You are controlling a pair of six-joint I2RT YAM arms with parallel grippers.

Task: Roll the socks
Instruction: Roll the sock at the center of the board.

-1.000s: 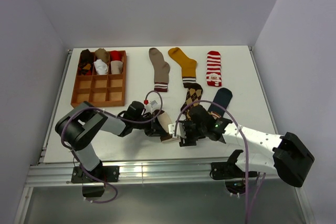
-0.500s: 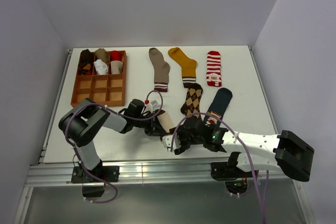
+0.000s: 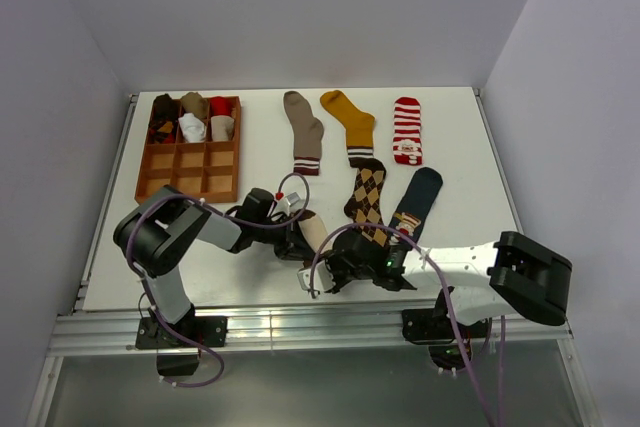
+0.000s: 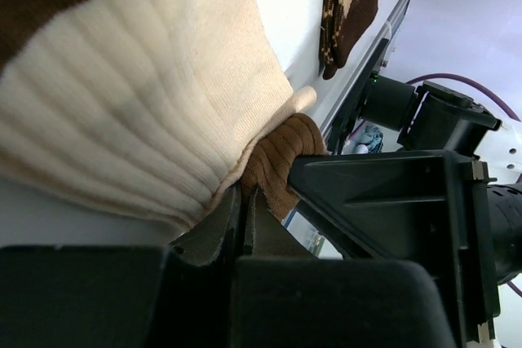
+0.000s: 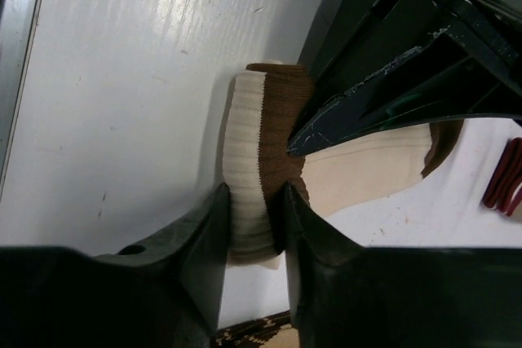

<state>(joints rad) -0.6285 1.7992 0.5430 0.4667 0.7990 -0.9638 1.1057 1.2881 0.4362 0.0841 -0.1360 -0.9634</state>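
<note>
The white counter (image 3: 460, 147) carried everything. Two arms reached in from its near edge, meeting low in the middle. One wooden tray (image 3: 186, 184) lay at the far left. It had twelve cells, the six far ones stuffed with rolled bundles too crowded to count. Five socks lay flat: the taupe sock (image 3: 302, 127), the mustard sock (image 3: 350, 122) and the striped sock (image 3: 406, 129) in a far row, with the argyle sock (image 3: 366, 192) and the navy sock (image 3: 418, 197) nearer, their lower ends hidden behind the right arm. A sixth, the cream-and-brown sock (image 5: 249, 177), lay between the hands at the front, largely covered from above. The right hand (image 5: 253, 193) squeezed its rolled cuff from both sides. The left hand (image 4: 242, 193) was pressed together on the sock's edge.
</note>
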